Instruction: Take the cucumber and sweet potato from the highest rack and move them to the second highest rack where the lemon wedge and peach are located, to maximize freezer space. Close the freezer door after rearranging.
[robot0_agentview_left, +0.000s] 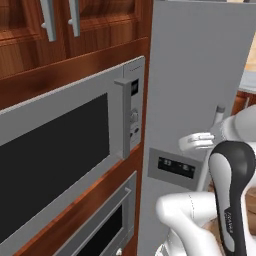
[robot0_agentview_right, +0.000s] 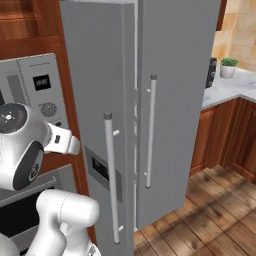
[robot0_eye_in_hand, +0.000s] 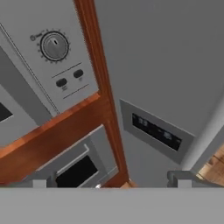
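The grey freezer door (robot0_agentview_right: 95, 100) stands almost shut, its edge a little proud of the right fridge door (robot0_agentview_right: 175, 100). It hides the racks, the cucumber, the sweet potato, the lemon wedge and the peach. My gripper (robot0_agentview_left: 196, 142) is open and holds nothing, hovering in front of the door's left part just above the dispenser panel (robot0_agentview_left: 175, 167). From the right base the gripper (robot0_agentview_right: 70, 144) sits left of the long door handle (robot0_agentview_right: 111, 175). In the hand view the gripper (robot0_eye_in_hand: 111, 181) points at the dispenser panel (robot0_eye_in_hand: 155, 131) and the wooden strip beside it.
A built-in microwave (robot0_agentview_left: 60, 145) and an oven (robot0_agentview_left: 100, 225) fill the wooden wall left of the fridge; the microwave's knob (robot0_eye_in_hand: 54, 45) is close to my hand. A counter (robot0_agentview_right: 235, 85) with a small plant (robot0_agentview_right: 228, 67) lies to the right. Wooden floor (robot0_agentview_right: 210, 215) lies before the fridge.
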